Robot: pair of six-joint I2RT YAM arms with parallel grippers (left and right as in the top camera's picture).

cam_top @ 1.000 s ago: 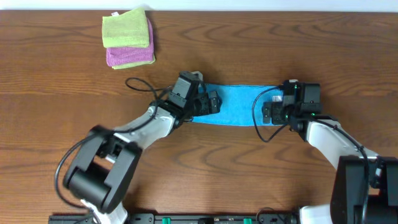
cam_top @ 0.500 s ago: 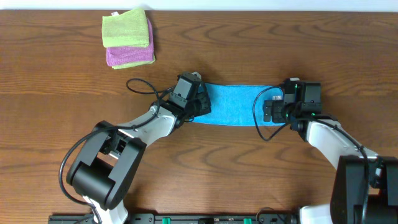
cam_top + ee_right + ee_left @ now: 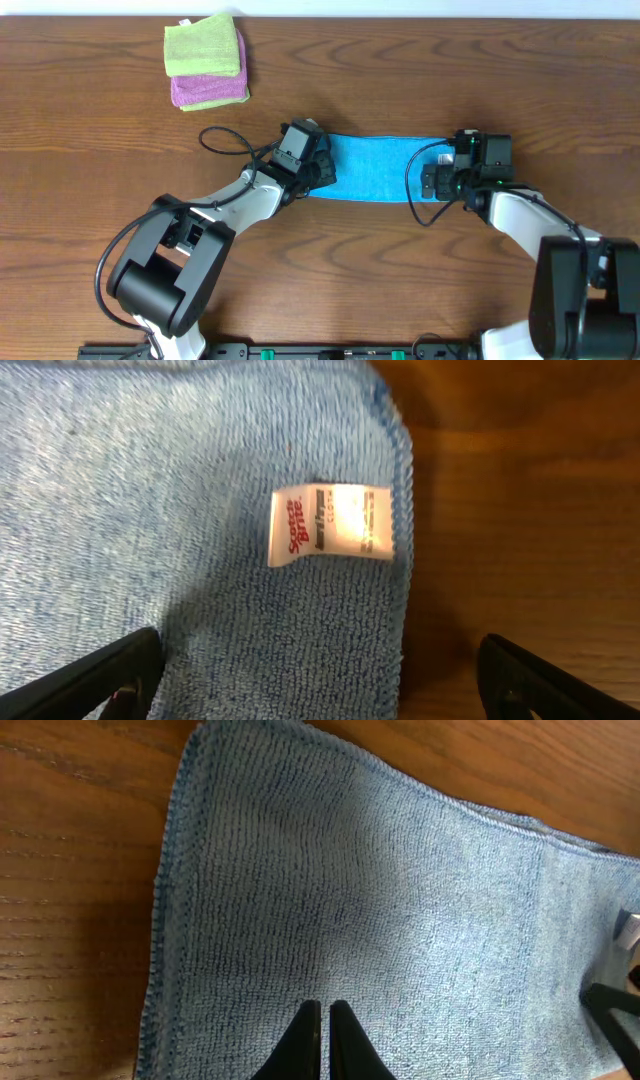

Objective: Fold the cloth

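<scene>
Cloth (image 3: 375,167) is lying flat mid-frame on the bench (image 3: 100,200); left hand (image 3: 321,1038) is clenching at its left end (likely pinching to fold), right hand (image 3: 430,182) is hovering released over the tagged end.

Even bright light, soft shadows

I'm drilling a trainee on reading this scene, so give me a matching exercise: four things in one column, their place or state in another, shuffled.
1. left gripper
2. right gripper
3. lime-green cloth
4. white label

A. lies on the purple cloth
B. jaws wide open
C. on the blue cloth, by its edge
D. jaws shut

Pairs: 1-D, 2-B, 3-A, 4-C
</scene>
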